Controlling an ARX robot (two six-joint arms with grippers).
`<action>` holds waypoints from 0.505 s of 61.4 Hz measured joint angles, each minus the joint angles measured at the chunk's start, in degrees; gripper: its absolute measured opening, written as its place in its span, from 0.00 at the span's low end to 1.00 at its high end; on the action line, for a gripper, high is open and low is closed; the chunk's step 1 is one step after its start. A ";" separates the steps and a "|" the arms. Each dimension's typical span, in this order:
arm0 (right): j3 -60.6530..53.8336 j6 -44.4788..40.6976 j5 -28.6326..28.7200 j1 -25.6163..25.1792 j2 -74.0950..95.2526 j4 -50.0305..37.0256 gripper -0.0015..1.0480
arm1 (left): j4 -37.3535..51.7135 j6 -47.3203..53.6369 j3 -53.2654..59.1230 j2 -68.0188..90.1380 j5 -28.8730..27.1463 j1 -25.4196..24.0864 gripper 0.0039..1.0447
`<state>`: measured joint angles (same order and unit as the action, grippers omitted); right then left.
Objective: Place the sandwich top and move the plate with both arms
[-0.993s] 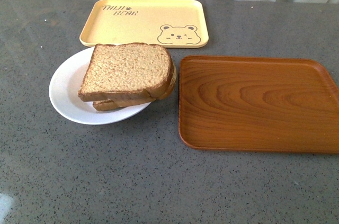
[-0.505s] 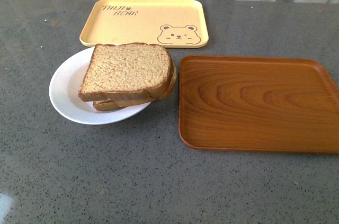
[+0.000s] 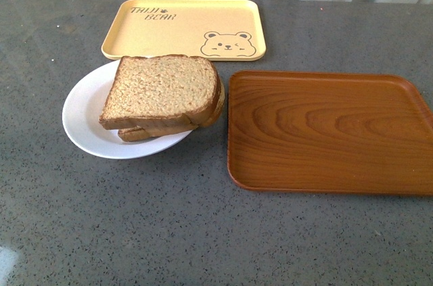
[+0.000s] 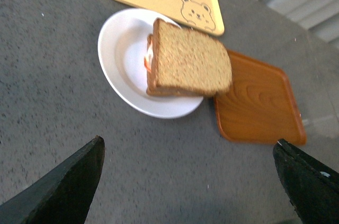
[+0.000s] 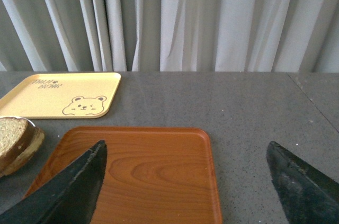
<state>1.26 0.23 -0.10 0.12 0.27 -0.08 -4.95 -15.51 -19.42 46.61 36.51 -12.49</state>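
The sandwich top [image 3: 164, 87], a speckled brown bread slice, lies on a stacked sandwich on the white plate [image 3: 82, 118] at the table's left. The left wrist view shows the same sandwich top [image 4: 190, 59] on the plate [image 4: 123, 57], with white and orange filling showing at one side. My left gripper [image 4: 189, 144] hangs open above bare table, apart from the plate. Open too, my right gripper [image 5: 185, 147] hovers in front of the brown wooden tray, with the sandwich top [image 5: 11, 133] at the picture's edge. Neither arm shows in the front view.
A yellow bear tray [image 3: 186, 27] lies behind the plate near the curtain. The brown wooden tray [image 3: 328, 130] sits right of the plate, its edge close to the sandwich. Grey speckled tabletop [image 3: 169, 225] stretches in front of both.
The plate and sandwich have not moved in the front view. Nothing differs.
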 joint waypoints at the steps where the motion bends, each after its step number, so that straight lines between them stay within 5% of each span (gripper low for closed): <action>1: 0.00 0.00 0.00 0.00 0.00 0.00 0.91 | 1.09 -0.37 -0.35 1.25 -0.04 -0.17 0.92; 13: 0.00 0.00 0.11 0.00 0.00 0.00 0.91 | 21.05 -7.63 -7.32 29.05 -3.85 -1.18 0.92; 31: 0.00 0.00 0.09 0.00 0.00 0.00 0.91 | 30.23 -9.73 -15.54 53.66 -8.04 -2.03 0.92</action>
<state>1.26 0.23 -0.01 0.12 0.27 -0.08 25.28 -25.23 -34.96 100.27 28.47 -14.52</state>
